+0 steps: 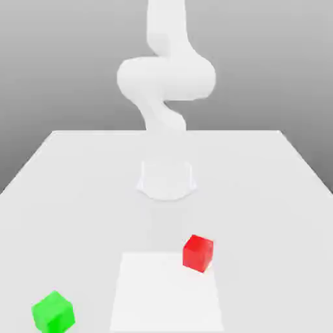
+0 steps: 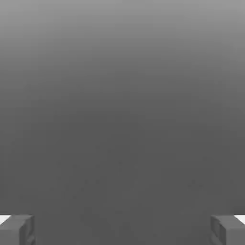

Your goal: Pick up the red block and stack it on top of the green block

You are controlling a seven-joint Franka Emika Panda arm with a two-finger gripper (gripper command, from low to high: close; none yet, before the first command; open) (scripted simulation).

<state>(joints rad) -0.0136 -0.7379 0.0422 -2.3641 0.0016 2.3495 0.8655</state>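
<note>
Nearest to me in the exterior view, the small bright green cube sits on the white table at the view's near left corner. Further in and to the view's right, well apart from it, I see the small bright red cube resting at the far right corner of a paler square patch. Beyond both, the white arm rises from its round base. In the hand view, my hand is spread wide, its grey fingertips at opposite edges, with nothing between them.
</note>
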